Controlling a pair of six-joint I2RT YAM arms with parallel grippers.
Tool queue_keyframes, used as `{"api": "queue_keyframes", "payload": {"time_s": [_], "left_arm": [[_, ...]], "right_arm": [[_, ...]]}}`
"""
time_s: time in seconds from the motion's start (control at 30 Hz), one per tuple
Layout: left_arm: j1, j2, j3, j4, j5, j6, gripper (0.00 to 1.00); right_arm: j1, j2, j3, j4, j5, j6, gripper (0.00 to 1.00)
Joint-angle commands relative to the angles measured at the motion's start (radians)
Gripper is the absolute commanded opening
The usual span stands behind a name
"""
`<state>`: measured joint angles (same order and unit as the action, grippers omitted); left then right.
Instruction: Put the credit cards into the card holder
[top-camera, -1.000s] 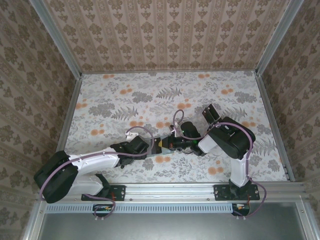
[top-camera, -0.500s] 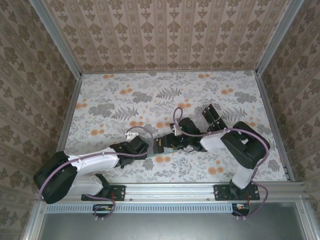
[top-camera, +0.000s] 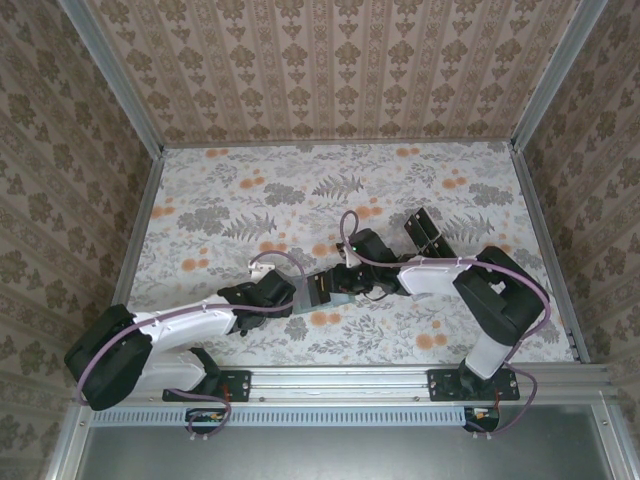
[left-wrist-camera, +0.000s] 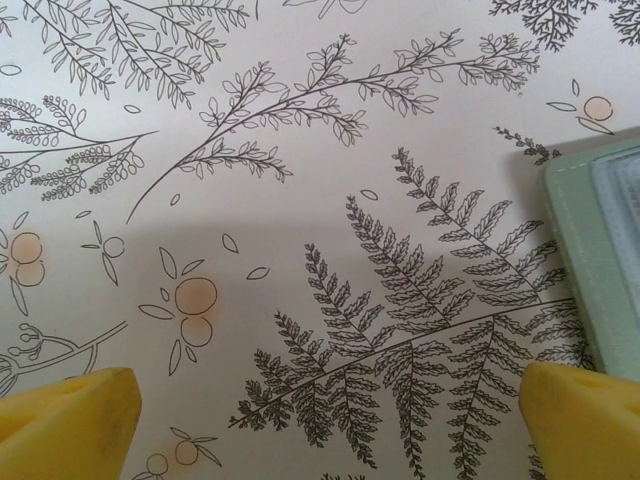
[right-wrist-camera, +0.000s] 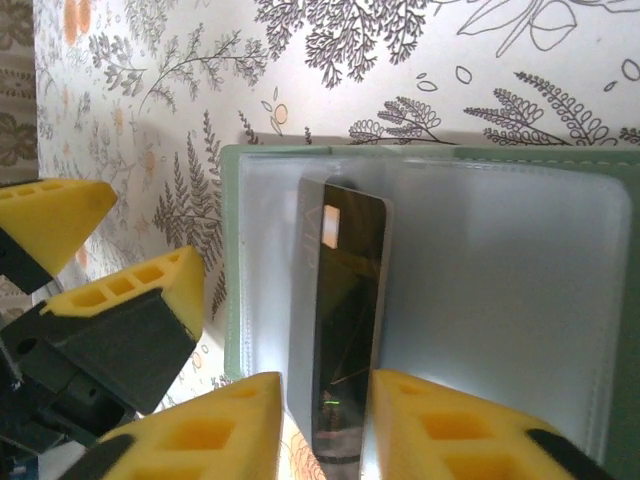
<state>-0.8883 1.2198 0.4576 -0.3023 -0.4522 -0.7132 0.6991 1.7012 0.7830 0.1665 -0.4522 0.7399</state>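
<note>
Card holder (right-wrist-camera: 231, 300): one, pale green. It lies open and flat on the bench (left-wrist-camera: 300, 100), clear plastic sleeves facing up. In the overhead view it sits near the middle of the front half of the bench, between the two hands.

Credit cards: one counted for certain. A single black card (right-wrist-camera: 345, 300) lies roughly flat over the left sleeve of the holder, glossy, with a small pale patch near its far end. Its near end runs down between the fingers of the right hand.

Right hand (right-wrist-camera: 328, 395): one. Its two yellow fingers sit close on either side of the card's near end, with a narrow gap between them. Cannot tell whether they press on the card or only flank it.

Left hand (left-wrist-camera: 330, 420): one. Its two yellow fingers are spread wide apart, with nothing between them but patterned cloth. It hangs low over the bench just beside the holder's edge, and a corner of green shows at the right of the left wrist view. The right wrist view shows the same two fingers just off the holder's left side.

Rack (top-camera: 425, 232): one, small and dark, farther back on the bench behind the right arm (top-camera: 450, 275). Its contents are too small to count.

Arms: two, both reaching in toward the centre; the left arm (top-camera: 190, 325) lies low.
</note>
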Motion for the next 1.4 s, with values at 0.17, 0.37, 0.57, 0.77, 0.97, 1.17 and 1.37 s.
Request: {"api": "queue_keyframes", "payload": {"time_s": [0.17,0.37,0.57,0.77,0.97,1.17,1.37], "left_arm": [[0.009,0.016,0.0,0.012,0.001,0.004,1.0],[0.011,0.042,0.004,0.028,0.006,0.008,1.0],[0.012,0.074,0.01,0.047,0.012,0.014,1.0],[0.011,0.09,0.013,0.061,0.02,0.014,1.0],[0.011,0.09,0.015,0.06,0.023,0.017,1.0],[0.012,0.074,0.024,0.041,0.018,0.02,1.0],[0.025,0.023,0.038,-0.003,0.001,0.024,1.0]], "right_arm": [[0.018,0.051,0.034,-0.03,0.022,-0.01,0.1],[0.033,0.077,0.047,-0.021,0.021,0.001,0.07],[0.052,0.095,0.066,-0.022,0.021,0.004,0.06],[0.068,0.11,0.09,-0.028,0.021,0.006,0.06],[0.086,0.133,0.117,-0.028,0.013,0.013,0.07],[0.088,0.126,0.116,-0.031,0.01,0.018,0.13],[0.088,0.08,0.112,-0.048,0.027,0.018,0.35]]}}
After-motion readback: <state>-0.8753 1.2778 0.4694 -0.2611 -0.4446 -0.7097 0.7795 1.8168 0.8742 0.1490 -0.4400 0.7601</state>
